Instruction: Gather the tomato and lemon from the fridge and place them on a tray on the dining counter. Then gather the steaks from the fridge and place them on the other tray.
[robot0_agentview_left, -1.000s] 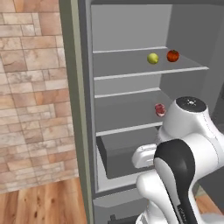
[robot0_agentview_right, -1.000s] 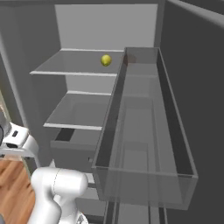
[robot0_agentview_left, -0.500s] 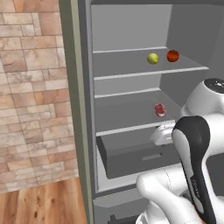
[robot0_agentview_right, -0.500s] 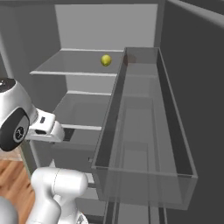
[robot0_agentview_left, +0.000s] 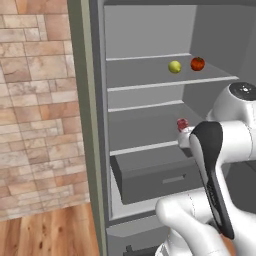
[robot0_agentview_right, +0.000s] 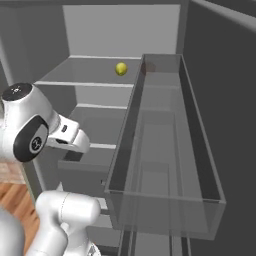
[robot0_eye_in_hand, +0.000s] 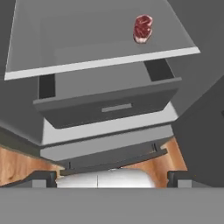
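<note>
The claw (robot0_eye_in_hand: 112, 176) is spread wide and holds nothing; in the hand view its two dark fingertips (robot0_eye_in_hand: 43, 178) stand far apart at the bottom edge, over the wood floor (robot0_eye_in_hand: 17, 164) in front of the fridge (robot0_agentview_left: 150, 35). The white arm (robot0_agentview_left: 220, 165) is raised before the open fridge, and its hand reaches in at the level of the lower shelf.

Just beyond the claw, in the hand view, lies the grey drawer (robot0_eye_in_hand: 105, 103), pulled a little way out under the lower shelf (robot0_eye_in_hand: 87, 41). On that shelf, toward its right side and back from the front edge, lies one steak (robot0_eye_in_hand: 143, 28), a flat red-pink slab with paler marks; the left base view shows it just beside the arm's hand.

In the right base view, a long clear door bin (robot0_agentview_right: 165, 150) runs along the open fridge door.

Farther up and back, on the upper shelf (robot0_agentview_left: 150, 82), the lemon (robot0_agentview_left: 174, 66) and the tomato (robot0_agentview_left: 197, 63) sit side by side near each other but apart, the lemon to the left. To the left of the fridge stands a brick wall (robot0_agentview_left: 35, 110).
</note>
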